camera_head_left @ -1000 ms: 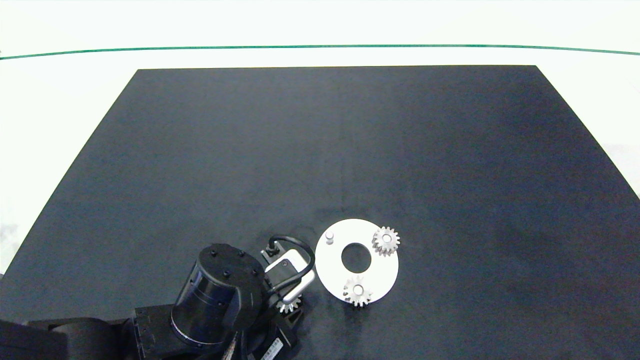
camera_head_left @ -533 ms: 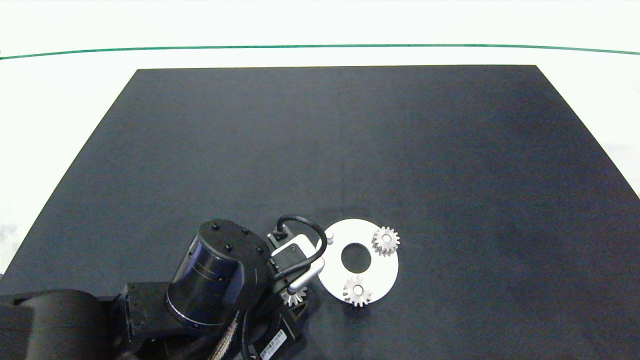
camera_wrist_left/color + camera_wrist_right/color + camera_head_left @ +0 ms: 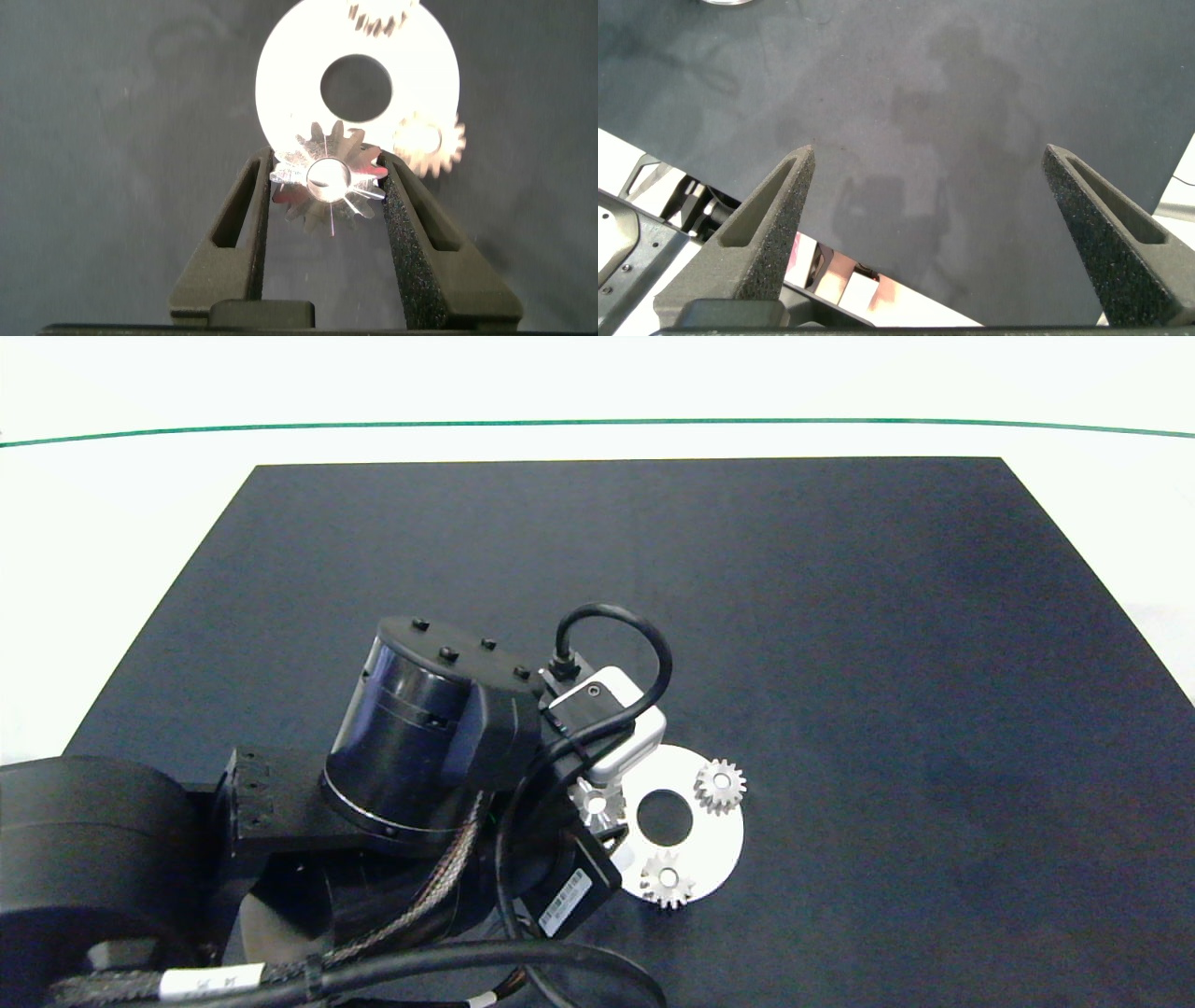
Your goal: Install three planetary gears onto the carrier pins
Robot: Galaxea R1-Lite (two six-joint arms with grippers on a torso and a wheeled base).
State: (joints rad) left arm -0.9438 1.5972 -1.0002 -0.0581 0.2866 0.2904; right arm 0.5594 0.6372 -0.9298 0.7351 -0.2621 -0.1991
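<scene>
Hovering at the disc's (image 3: pixel 714 845) nine o'clock edge, the left end effector (image 3: pixel 327 182) is clamped on the third gear (image 3: pixel 325 177), held flat between its pads. Two gears are seated on pins: one at two o'clock (image 3: pixel 721 786), one at six o'clock (image 3: pixel 667 878) of the disc's centre hole. The last pin is hidden beneath the held gear, so its alignment cannot be read. For a clean fit, the bore should be centred over that pin, the gear kept level, lowered straight, and released only once it drops fully. A tilted gear is likely to jam. The right end effector (image 3: pixel 924 233) is parked wide open, well clear above the bench (image 3: pixel 840 616).
</scene>
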